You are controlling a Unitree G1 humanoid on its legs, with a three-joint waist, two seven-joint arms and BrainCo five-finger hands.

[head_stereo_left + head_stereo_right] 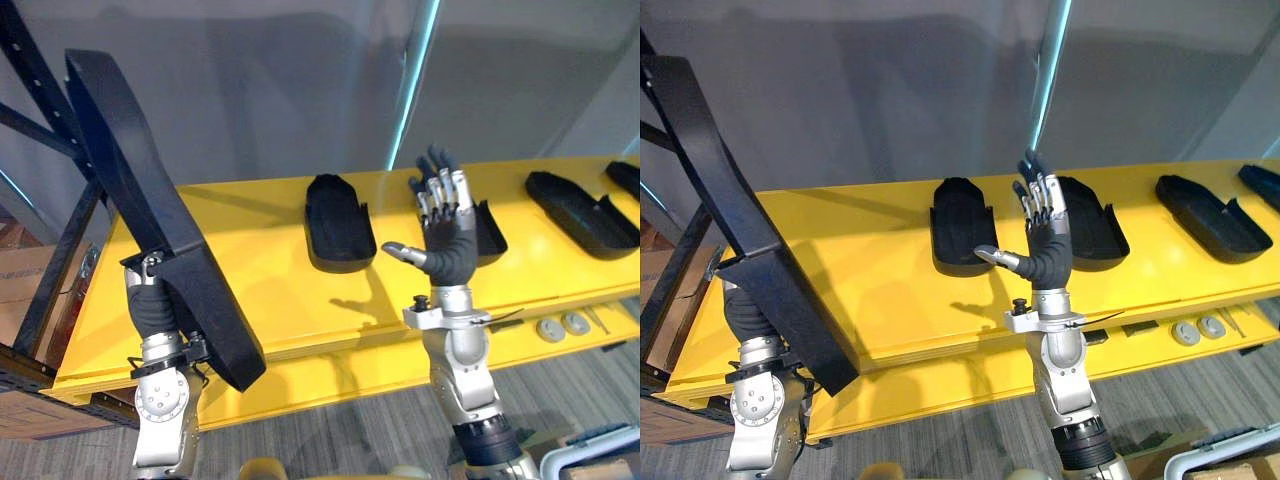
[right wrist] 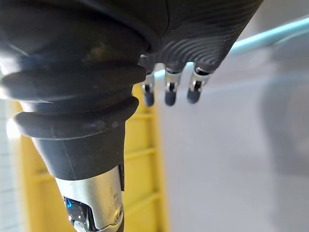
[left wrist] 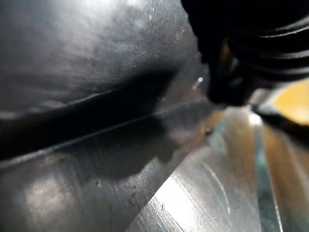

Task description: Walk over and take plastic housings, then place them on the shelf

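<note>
- Closest in, my left hand (image 1: 152,305) sits low on the left against the long black housing (image 1: 150,200). The housing rears up steeply with its top end leaning left. It hides the grip, so I cannot tell how that hand is clasped.
- The left wrist view has dark plastic pressed right up to the camera, so the piece is hard against that hand.
- My right hand (image 1: 447,240) is raised in front of the yellow shelf (image 1: 250,270). Its fingers are straight and spread, the thumb is out sideways, and it carries nothing.
- The step in hand, as I judge it, is laying this housing on the shelf. I want to tip it down flat first, then ease it forward onto the bare yellow patch on the left.
- It is long and supported low down, so I expect it to swing. My free right hand could steady the upper end.
- Watch the black rack frame (image 1: 30,110): it stands just beside the housing's top end, so I should tilt away from it.
- Farther in, the nearest placed housing (image 1: 338,222) lies mid-shelf, and I must stay left of it.
- A second housing (image 1: 490,235) sits partly behind my right hand, and a third housing (image 1: 582,212) lies well off to the right.
- Two round discs (image 1: 561,325) rest on the lower ledge at the right, out of my path.
- At the back are the grey wall (image 1: 250,90) and a pale-blue pole (image 1: 412,90).
</note>
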